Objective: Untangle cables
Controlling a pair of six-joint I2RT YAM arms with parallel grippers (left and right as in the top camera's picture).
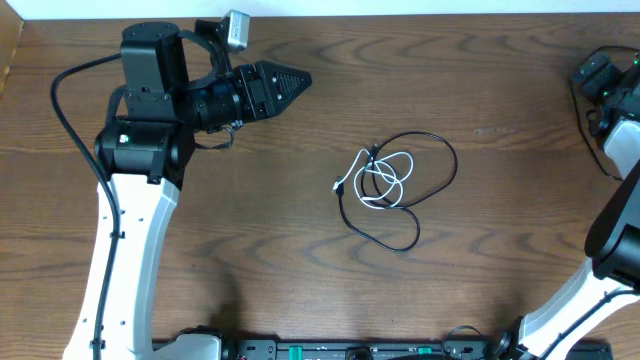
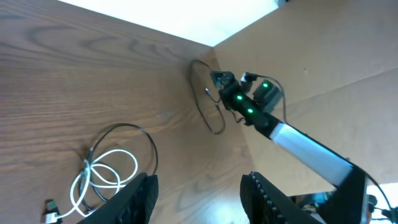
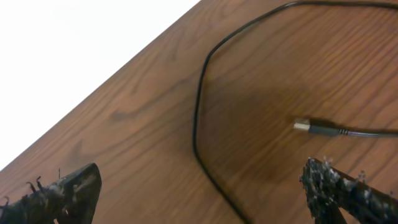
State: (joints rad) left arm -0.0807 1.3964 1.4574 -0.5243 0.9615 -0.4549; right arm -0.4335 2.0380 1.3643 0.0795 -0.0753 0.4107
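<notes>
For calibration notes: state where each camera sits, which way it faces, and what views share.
Overhead: above the table, looking straight down at the tangled cables; left arm and right arm show.
Left wrist: high over the table, facing across toward the right arm; left fingers frame the bottom.
Right wrist: close above the table, angled down at a black lead with a plug; right fingers in both lower corners.
Shared: overhead and left wrist both show the cables and right arm.

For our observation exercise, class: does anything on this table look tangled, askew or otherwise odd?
Yes. At the centre, the white cable lies coiled across the loop of the black cable, so the two overlap in one tangle instead of lying apart. Nothing looks spilled or damaged.
</notes>
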